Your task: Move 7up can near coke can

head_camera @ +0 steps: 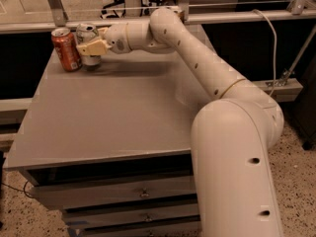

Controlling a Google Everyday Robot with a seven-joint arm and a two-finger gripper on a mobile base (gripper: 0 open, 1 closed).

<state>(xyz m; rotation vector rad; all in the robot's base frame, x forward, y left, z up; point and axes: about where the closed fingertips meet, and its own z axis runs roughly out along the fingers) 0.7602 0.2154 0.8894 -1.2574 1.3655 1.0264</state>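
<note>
The 7up can (pixel 86 30), silver with a pull-tab top, stands at the table's far left corner. The red-orange coke can (pixel 66 50) stands right beside it on its left, almost touching. My gripper (pixel 90 41) reaches in from the right, with its cream fingers (pixel 92 47) opening around the 7up can's body, one in front and one behind. The fingers hide most of the can's label. Both cans are upright.
The grey table (pixel 123 112) has drawers (pixel 143 194) under its front edge. A metal rail (pixel 222 18) runs along the back. A cable (pixel 269 38) hangs at the right. My arm spans the table's right side.
</note>
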